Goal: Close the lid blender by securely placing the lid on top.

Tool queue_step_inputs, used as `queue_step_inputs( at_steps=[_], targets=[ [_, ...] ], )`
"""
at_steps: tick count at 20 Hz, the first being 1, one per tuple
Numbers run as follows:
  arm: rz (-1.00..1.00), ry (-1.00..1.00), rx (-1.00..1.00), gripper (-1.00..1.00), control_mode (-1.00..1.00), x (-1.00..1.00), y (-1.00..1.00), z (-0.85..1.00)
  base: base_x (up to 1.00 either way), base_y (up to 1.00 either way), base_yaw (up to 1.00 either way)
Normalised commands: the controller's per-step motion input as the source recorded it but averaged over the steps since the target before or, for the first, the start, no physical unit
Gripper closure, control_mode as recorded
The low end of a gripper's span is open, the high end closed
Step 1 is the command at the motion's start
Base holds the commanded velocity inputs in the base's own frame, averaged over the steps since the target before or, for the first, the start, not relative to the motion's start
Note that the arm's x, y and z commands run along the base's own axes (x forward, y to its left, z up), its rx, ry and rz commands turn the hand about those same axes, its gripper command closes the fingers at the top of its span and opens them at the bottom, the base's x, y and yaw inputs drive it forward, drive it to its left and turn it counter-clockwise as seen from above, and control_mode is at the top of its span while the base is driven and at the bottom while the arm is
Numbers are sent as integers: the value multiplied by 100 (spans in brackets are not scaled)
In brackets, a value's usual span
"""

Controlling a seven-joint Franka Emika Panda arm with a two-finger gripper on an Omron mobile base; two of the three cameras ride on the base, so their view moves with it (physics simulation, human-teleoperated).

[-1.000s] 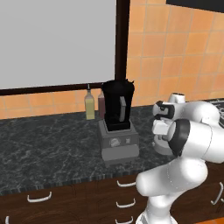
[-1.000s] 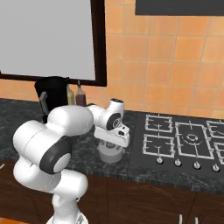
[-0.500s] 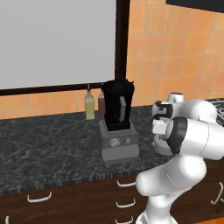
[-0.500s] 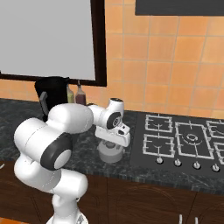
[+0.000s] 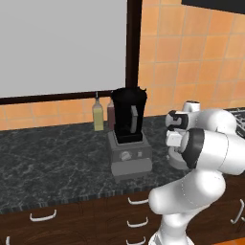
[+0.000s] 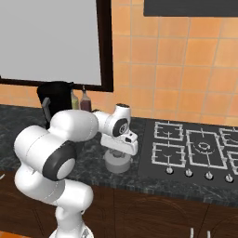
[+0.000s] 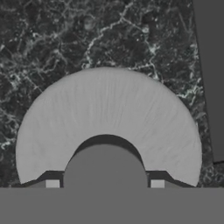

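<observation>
The light-grey round lid (image 7: 109, 113) lies flat on the dark marble counter (image 7: 52, 39), right of the blender, and is also seen as a pale disc (image 6: 116, 163) (image 5: 178, 161) under the hand. My gripper (image 7: 105, 183) points straight down over it, closed on the raised centre knob, with a fingertip against each side and no gap. From the base it appears as the white hand (image 6: 120, 151) just above the lid. The blender (image 5: 128, 129), a black jar on a grey base with a dial, stands uncovered; its jar (image 6: 56, 100) shows behind my arm.
A yellowish bottle (image 5: 98, 115) and a reddish bottle (image 5: 111, 114) stand against the wall behind the blender. A gas hob (image 6: 195, 144) occupies the counter right of the lid. Its dark edge (image 7: 212, 78) runs close beside the lid. Drawers lie below the counter front.
</observation>
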Motion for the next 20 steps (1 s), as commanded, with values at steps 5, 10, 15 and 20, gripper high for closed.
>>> queue_step_inputs(
  at_steps=[5,10,15,20],
  targets=[
    [0,0,0,100,-100,-12,0,12,0,0,0],
    [2,-20,1,100,-100,-45,0,94,0,0,0],
    [0,-34,0,100,-100,-53,0,100,0,0,0],
    [0,-35,0,100,-100,-46,0,100,0,0,0]
  ],
)
